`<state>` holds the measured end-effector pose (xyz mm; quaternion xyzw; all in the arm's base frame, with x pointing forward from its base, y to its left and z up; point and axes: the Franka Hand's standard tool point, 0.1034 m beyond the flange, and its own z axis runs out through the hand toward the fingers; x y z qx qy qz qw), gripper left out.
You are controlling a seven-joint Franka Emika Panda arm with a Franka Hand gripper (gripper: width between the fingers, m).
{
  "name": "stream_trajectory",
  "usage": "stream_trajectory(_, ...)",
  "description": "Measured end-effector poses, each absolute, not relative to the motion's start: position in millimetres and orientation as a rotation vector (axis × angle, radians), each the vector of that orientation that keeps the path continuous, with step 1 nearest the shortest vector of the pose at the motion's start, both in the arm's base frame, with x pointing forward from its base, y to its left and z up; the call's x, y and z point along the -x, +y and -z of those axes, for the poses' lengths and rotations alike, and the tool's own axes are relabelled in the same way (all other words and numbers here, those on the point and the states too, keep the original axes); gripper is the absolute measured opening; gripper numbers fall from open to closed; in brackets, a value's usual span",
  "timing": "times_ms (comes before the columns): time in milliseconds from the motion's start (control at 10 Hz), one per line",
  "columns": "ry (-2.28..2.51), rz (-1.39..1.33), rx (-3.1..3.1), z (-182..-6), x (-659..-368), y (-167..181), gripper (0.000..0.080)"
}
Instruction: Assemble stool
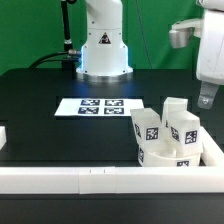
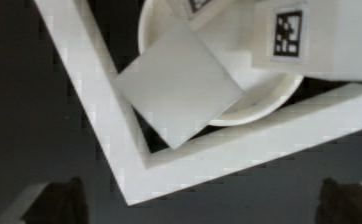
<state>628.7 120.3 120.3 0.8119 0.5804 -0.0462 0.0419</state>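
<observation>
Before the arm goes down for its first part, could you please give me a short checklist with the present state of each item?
1. Gripper open and empty: ok, the jaws stand wide with nothing between them.
2. Gripper clear of the parts: ok, it hangs above them at the exterior view's right.
3. Round seat within the corner of the border rails: ok.
4. Legs free to grasp: not ok, they stand or lean crowded on the seat.
5. All three legs present: ok, three tagged blocks show in the exterior view.
6. Marker board uncovered: ok.
</observation>
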Motion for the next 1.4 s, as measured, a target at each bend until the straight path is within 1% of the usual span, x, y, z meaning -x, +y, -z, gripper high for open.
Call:
stream_trajectory(200, 1.908, 0.156, -2.380, -119.9, -629.5, 115.8, 0.0648)
stream_trajectory(300, 2.091, 0.179, -2.237, -116.6, -629.6, 106.8, 0.0648)
stream_trajectory(500, 2.253, 0.258, -2.121, -104.4, -629.5, 87.8, 0.0648)
stream_trajectory(600, 2.341, 0.271, -2.042, -97.8, -629.2, 84.0, 0.0648)
stream_trajectory(700, 2.383, 0.277, -2.002, -94.8, -628.1, 83.9, 0.0648)
stream_trajectory(1100, 2.365, 0.288, -2.035, -84.4, -622.7, 88.4, 0.0648)
stream_trajectory(1300, 2.364, 0.303, -2.047, -75.6, -617.2, 89.7, 0.0648)
stream_trajectory(1400, 2.353, 0.300, -2.057, -75.3, -617.7, 89.2, 0.0648)
